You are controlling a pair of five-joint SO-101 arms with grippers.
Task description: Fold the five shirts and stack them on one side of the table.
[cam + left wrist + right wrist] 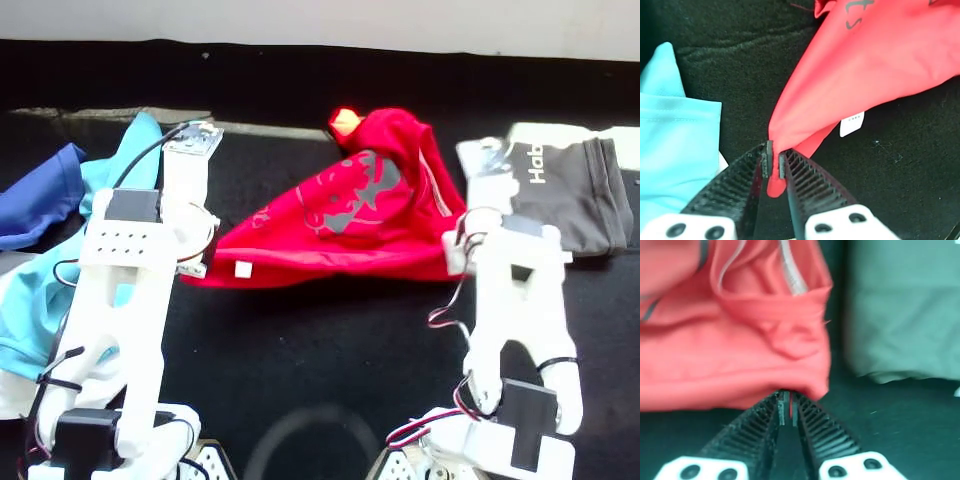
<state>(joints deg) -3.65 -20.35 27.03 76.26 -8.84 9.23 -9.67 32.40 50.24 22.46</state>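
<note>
A red shirt (350,215) with a grey print lies bunched across the middle of the black table. My left gripper (774,165) is shut on the red shirt's (865,65) left corner, near a white tag (852,123). My right gripper (787,407) is shut on the red shirt's (740,355) hem at its right end. In the high view the left gripper (196,262) and right gripper (455,250) hold the two lower corners, with the cloth stretched between them.
A folded dark grey shirt (575,190) lies at the right, close to the right arm, also seen as the grey shirt (905,310). A light blue shirt (40,290) and a dark blue shirt (40,195) lie heaped at the left. Black table (330,350) in front.
</note>
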